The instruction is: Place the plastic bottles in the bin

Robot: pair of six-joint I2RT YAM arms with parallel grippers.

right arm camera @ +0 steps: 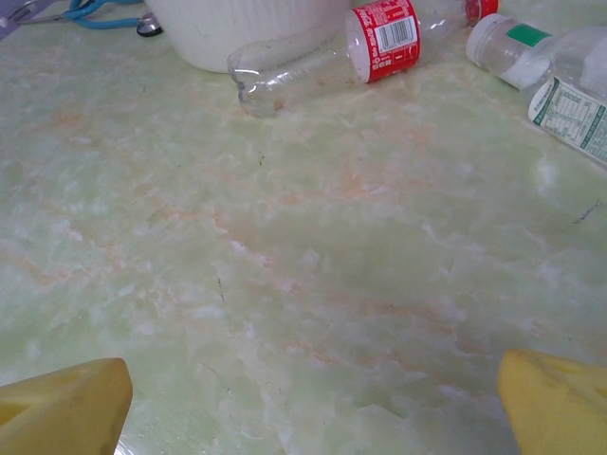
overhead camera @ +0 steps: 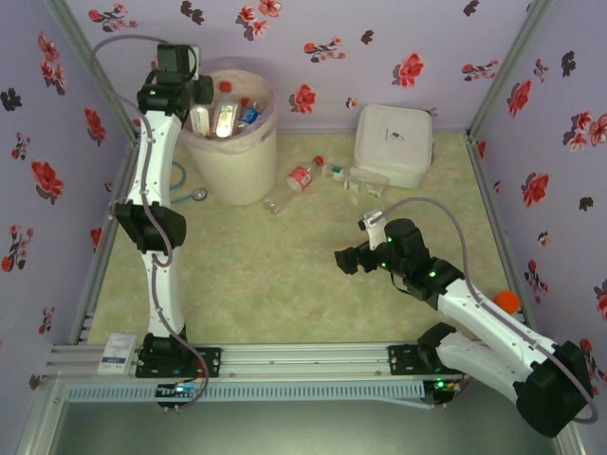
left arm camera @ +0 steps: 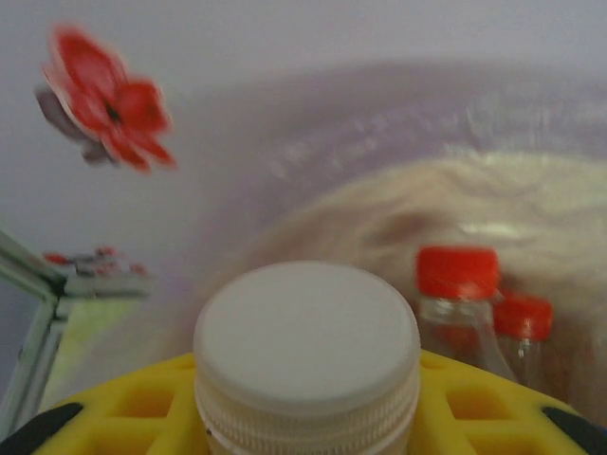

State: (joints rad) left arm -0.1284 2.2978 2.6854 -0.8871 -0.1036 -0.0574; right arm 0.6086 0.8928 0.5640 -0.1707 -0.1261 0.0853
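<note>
Left gripper [overhead camera: 199, 91], clamped on a white-capped bottle [left arm camera: 305, 346], hangs over the bin [overhead camera: 235, 169]: release only well inside its rim. Right gripper [overhead camera: 347, 259] hovers spread wide, well apart from the bin.

one bin [overhead camera: 232, 171], one white box [overhead camera: 394, 142], at least three bottles [overhead camera: 299, 178] lying loose (more inside the bin).

The whitish-pink bin [overhead camera: 234, 172], with a pink liner over its rim, stands upright at the back left and holds several red-capped bottles [overhead camera: 226, 114]. A white-capped bottle [left arm camera: 305, 351] is gripped at its left edge. A red-labelled bottle [overhead camera: 296, 180] lies on its side beside the bin's base, with green-labelled bottles [right arm camera: 512, 47] near it.
</note>
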